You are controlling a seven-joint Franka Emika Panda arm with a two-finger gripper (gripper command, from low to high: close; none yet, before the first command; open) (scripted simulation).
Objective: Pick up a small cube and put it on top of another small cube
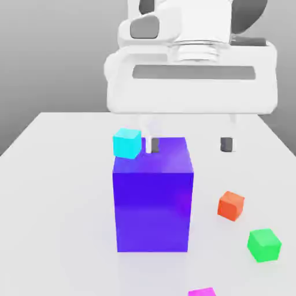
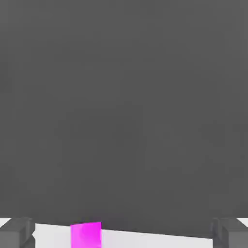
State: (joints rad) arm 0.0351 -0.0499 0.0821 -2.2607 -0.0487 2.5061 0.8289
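The small magenta cube (image 1: 202,292) sits on the white surface (image 1: 58,191) at the nearest edge of the exterior view, only its top showing; the hand view catches it (image 2: 85,235) between the two dark fingertips (image 2: 17,232). Slightly farther, toward the exterior view's right, rests the small green cube (image 1: 264,244), then an orange-red cube (image 1: 231,205). A tall blue-violet block (image 1: 153,196) stands mid-surface, a cyan cube (image 1: 127,143) at its far upper corner. Behind, the white pincer (image 1: 189,144) hangs spread wide, holding nothing.
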